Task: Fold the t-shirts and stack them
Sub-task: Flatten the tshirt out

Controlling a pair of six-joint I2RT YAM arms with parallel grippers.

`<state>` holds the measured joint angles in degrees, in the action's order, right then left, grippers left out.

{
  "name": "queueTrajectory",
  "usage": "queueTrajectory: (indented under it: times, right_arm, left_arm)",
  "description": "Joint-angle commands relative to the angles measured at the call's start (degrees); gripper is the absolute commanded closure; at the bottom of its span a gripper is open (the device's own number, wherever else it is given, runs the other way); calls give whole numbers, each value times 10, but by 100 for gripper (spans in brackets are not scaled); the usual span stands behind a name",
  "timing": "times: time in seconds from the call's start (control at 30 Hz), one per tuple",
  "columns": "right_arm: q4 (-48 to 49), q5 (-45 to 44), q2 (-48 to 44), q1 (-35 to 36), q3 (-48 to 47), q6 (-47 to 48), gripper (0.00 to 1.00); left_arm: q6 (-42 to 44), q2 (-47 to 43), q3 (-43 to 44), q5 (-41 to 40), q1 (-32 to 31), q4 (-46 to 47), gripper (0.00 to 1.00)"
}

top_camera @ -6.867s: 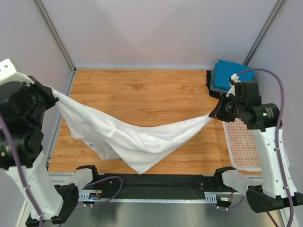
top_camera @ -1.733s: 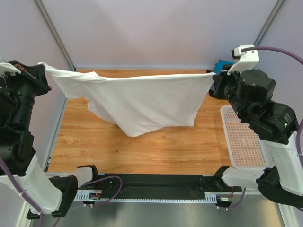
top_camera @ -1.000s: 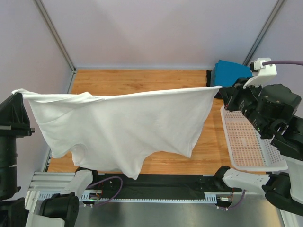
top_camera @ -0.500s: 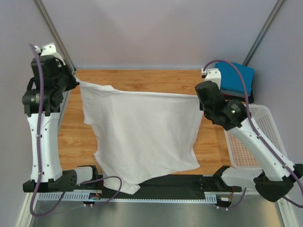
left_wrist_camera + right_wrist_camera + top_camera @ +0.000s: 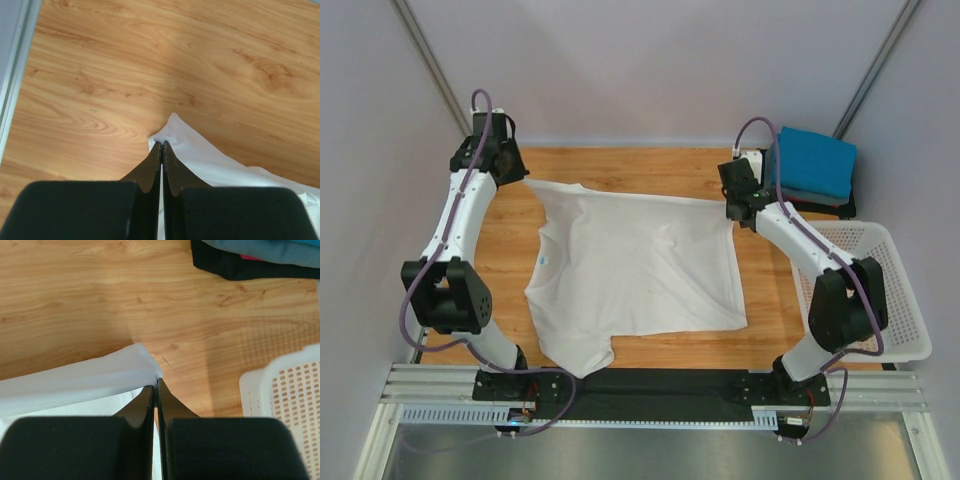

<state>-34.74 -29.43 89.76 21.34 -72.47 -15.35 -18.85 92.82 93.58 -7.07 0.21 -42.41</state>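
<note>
Laying out is the step in hand: the white t-shirt [image 5: 630, 270] is being spread on the surface [image 5: 620, 165], not yet folded.

Hands: the left hand [image 5: 161, 145] is closed to a narrow pinch on one far corner of the cloth. The right hand [image 5: 156, 382] is closed likewise on the opposite far corner, where a doubled hem shows. Both are raised above the surface, the shirt's far edge running between them.

Position of the work: the body of the shirt runs from the hands back toward the arm bases. It is fairly flat, with shallow wrinkles near the right hand. One lobe at the near left reaches the black strip [image 5: 660, 385] at the base edge. Which edge is collar and which hem cannot be told for certain.

Next move, as a judgement: release both corners, smooth the cloth, then regrasp one side to carry it over the other. The overhanging lobe calls for drawing in first.

Finished stack: a blue t-shirt [image 5: 812, 162] lies folded on a dark garment [image 5: 250, 267], just beyond the right hand on its outer side.

Surroundings: wood-grain surface, a white perforated basket [image 5: 895, 290] outboard of the right arm, pale lilac walls [image 5: 650, 70], slanted metal posts [image 5: 435, 75].
</note>
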Motion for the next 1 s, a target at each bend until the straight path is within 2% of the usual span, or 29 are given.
queueTrajectory:
  times: [0.0,0.1,0.3,0.5,0.63,0.77,0.97]
  right_arm:
    - [85,3,62,-17,-62,35,99]
    - [102,2,129,-34,-114,48,100]
    - [71,39,245,-85,-216,45,99]
    - [65,92,324,-98,-298,96,100]
    - [58,84,367,-98,-341,105,100]
    - [54,81,393,-104,-369,112,100]
    - [44,82,408,-111,-396,137,100]
  left_arm:
    - [-4,47,41,-41,1,70,100]
    - [0,87,52,-55,0,98,100]
    - [2,154,89,-76,0,123,100]
    - [-4,206,135,-44,1,129,100]
    - [35,237,172,-57,-38,130,100]
    - [44,293,239,-136,-62,94,100]
    - [27,346,316,-189,-74,56,100]
